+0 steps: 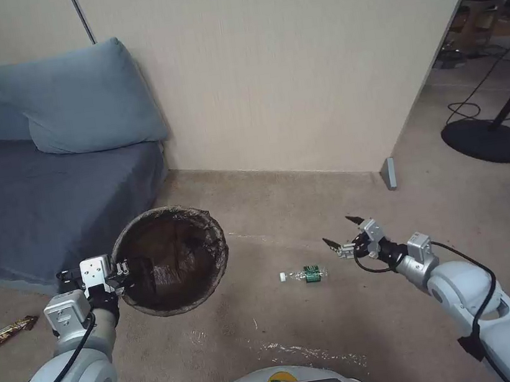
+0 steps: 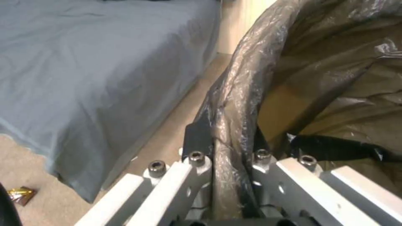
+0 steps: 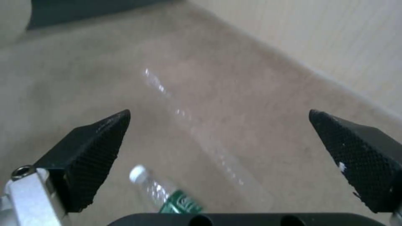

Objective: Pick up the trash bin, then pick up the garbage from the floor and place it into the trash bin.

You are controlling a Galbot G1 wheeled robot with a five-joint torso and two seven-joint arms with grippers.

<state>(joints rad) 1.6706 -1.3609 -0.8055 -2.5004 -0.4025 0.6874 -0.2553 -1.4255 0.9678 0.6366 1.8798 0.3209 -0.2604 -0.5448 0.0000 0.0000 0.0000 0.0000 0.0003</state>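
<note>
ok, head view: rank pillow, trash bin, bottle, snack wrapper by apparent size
1. pillow, largest, though farther off.
2. trash bin, held by its rim in the left pincer.
3 and 4. bottle and snack wrapper: similar, too close to rank.

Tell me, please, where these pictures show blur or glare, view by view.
Right wrist view: the beige floor is smeared, with streaked glints; the clear green-labelled plastic bottle is soft-edged. Left wrist view: the crinkled dark bag over the round bin's rim shines in patches. Head view: glare streaks lie on the floor near the robot's base.
</note>
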